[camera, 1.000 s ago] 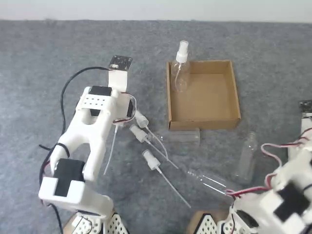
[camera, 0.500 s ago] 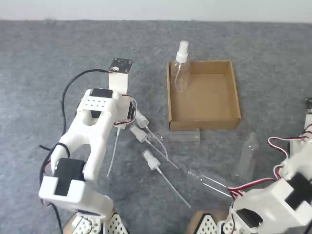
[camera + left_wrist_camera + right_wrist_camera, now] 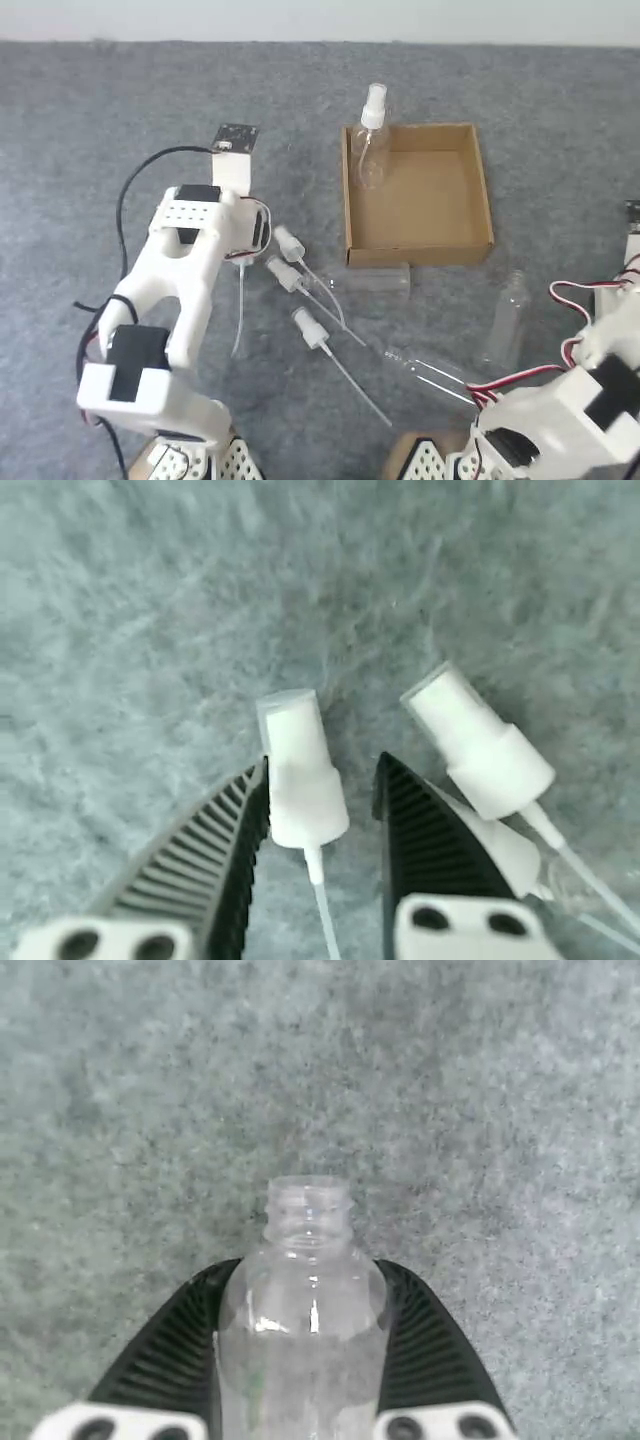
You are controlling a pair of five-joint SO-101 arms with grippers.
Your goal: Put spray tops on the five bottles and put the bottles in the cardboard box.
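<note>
My left gripper (image 3: 322,765) is opening around a white spray top (image 3: 300,770) just above the carpet; its thin tube (image 3: 240,310) hangs below the left arm (image 3: 190,260). A second spray top (image 3: 480,745) lies close beside it. Three loose spray tops (image 3: 290,243) (image 3: 283,275) (image 3: 310,325) lie between the arm and the cardboard box (image 3: 470,190). One capped bottle (image 3: 370,145) leans in the box's corner. My right gripper (image 3: 307,1265) is shut on a clear bottle (image 3: 305,1290) with an open neck.
A clear bottle (image 3: 375,280) lies in front of the box. Another clear bottle (image 3: 430,370) lies nearer the right arm (image 3: 570,410), and a third (image 3: 505,320) lies beside it. Grey carpet covers the table.
The left arm has shifted a little to the left with the spray top, and its hanging tube has swung rightward. The right arm shifted to the right early on, then stayed put.
</note>
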